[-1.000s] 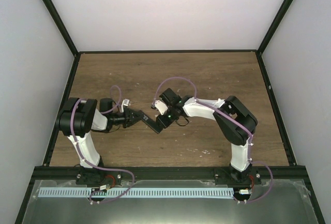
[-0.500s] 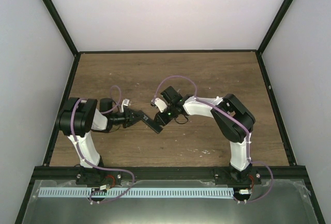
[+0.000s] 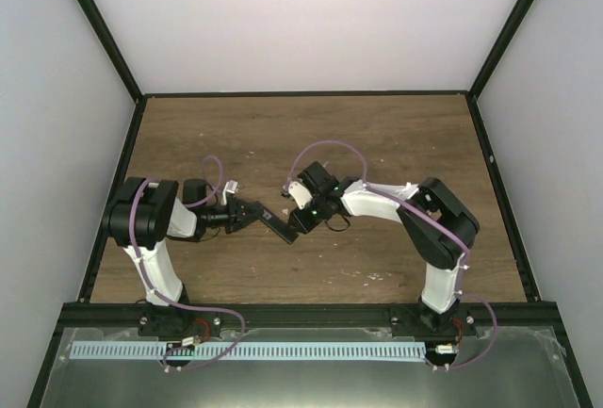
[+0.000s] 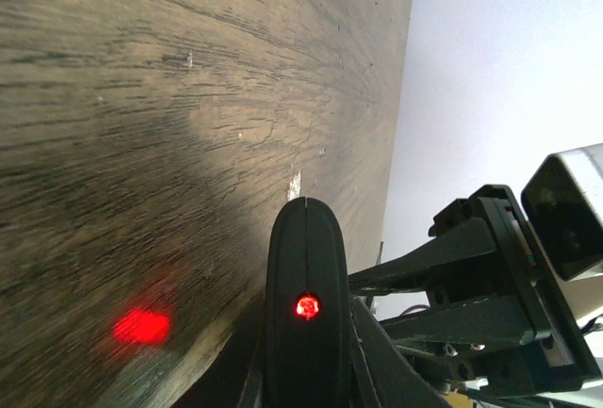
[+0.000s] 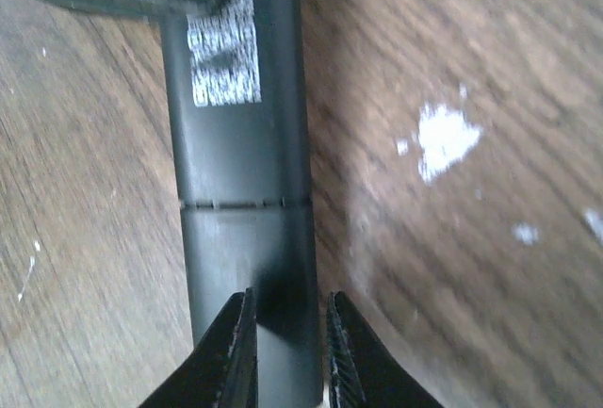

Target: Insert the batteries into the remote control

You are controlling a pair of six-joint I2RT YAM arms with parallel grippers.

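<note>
opening the remote control, batteries not yet in play

we see the left gripper (image 3: 249,212) clamped tight on one end of the remote control (image 5: 240,172), holding it out above the table (image 3: 377,144) with its plain back toward the right wrist camera. the right gripper (image 5: 289,297) sits at the free end, its jaws a narrow slit apart with nothing between them. we cannot tell if its fingertips (image 5: 240,333) press on the back. a seam (image 5: 245,205) crosses the back below a label (image 5: 224,55), so we judge the cover is still on. no blue batteries show in any view. next calls for pressing on the cover and sliding it lengthwise off, with a firm left hold.
</note>
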